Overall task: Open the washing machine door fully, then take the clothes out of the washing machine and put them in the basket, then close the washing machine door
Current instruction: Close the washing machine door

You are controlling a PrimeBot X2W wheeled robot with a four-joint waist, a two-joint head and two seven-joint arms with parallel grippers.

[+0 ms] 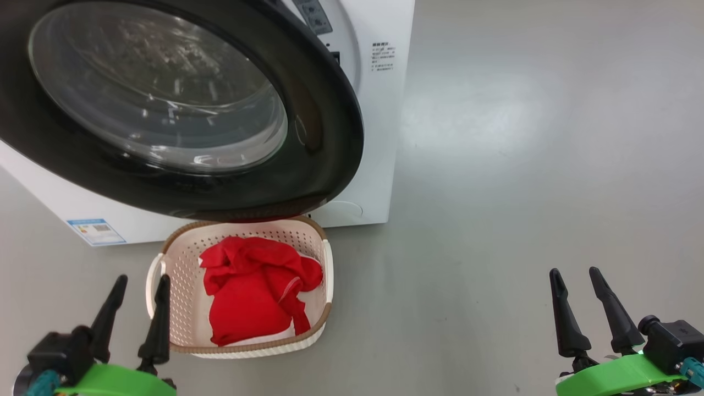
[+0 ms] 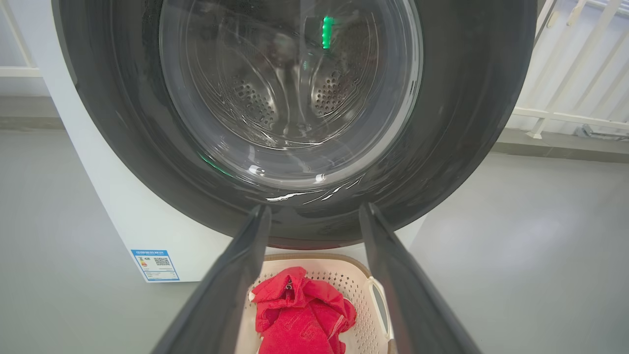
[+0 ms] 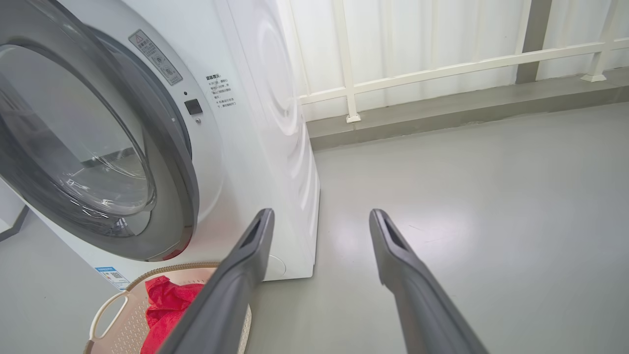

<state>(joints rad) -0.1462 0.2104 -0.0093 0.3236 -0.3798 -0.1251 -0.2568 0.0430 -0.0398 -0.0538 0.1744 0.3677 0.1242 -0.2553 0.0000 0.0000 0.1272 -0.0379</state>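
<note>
Red clothes (image 1: 247, 297) sit in the basket (image 1: 184, 258) just below the black door (image 1: 330, 137), which is still partly open, and the left gripper (image 1: 143, 278) and right gripper (image 1: 573, 270) hang open, empty; unlatched, the door could swing open wider.

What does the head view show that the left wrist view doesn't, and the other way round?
Head, not left wrist: printed text on the machine, white cloth under the red clothes, the basket's near rim. Left wrist, not head: a white railing, a green glint on the glass. Both: the door, basket, red clothes, blue label.
</note>
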